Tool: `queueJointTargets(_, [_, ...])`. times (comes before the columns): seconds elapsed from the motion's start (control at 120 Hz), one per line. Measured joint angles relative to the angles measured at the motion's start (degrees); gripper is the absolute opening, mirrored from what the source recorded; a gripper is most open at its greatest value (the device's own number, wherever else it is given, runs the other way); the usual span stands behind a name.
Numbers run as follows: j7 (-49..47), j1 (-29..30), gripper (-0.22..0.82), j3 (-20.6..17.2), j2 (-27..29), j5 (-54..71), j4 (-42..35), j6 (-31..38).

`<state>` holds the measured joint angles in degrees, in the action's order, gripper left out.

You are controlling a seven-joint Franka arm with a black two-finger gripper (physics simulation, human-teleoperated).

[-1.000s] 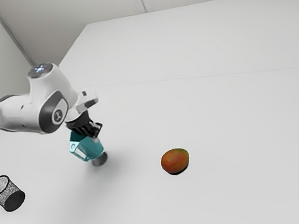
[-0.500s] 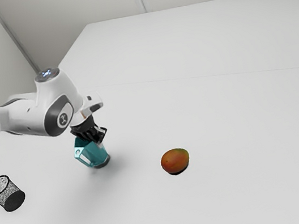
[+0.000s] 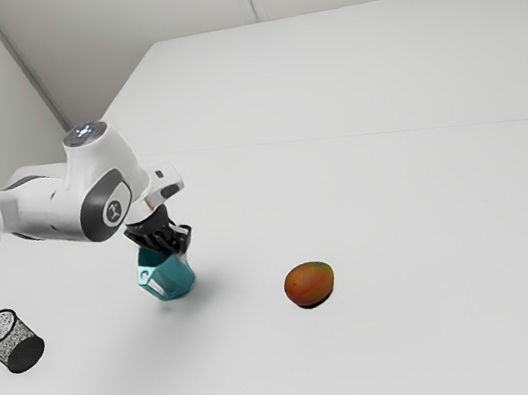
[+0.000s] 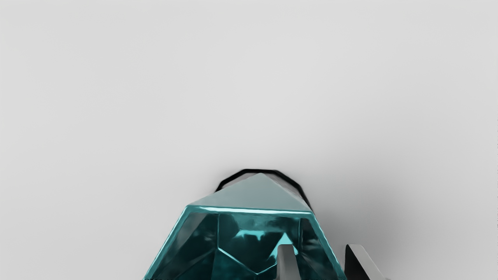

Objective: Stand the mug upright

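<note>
Two fingers of the black gripper [image 4: 320,245] are held apart, with one reaching down inside the teal mug [image 3: 167,280] and the other outside its wall. The wall is straddled, and no clamp on it can be made out: a gap is left on the inner side.

The mug is seen directly beneath the hand, its mouth turned up and its base apparently borne by the white table [image 3: 437,260]. In the exterior view, the mango [image 3: 309,282] is placed toward the exterior view's right and the dark mesh cup [image 3: 11,342] toward the exterior view's left, both well apart from the mug.

The step in hand is judged to be the release, with the righting itself seemingly achieved. What is called for next is a straight, slow lift, by which the inner finger is drawn clear of the rim before any sideways travel is made. If the wall were caught by either finger, the mug could be dragged or tipped over again.
</note>
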<state>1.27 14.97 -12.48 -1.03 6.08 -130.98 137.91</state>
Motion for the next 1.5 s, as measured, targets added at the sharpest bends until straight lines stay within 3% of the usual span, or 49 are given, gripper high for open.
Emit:
queueJointTargets(0.267, [0.26,-0.35,0.23,0.0,1.06,-0.13,0.08,0.18])
queueJointTargets(0.758, [0.56,-2.01,0.47,-0.13,5.26,-0.8,0.59,-1.14])
queueJointTargets(1.192, [0.64,-3.9,0.57,0.58,4.16,-6.32,20.01,-24.0])
queueJointTargets(1.5, [-0.01,-14.89,0.58,7.66,0.18,-5.03,32.5,-35.2])
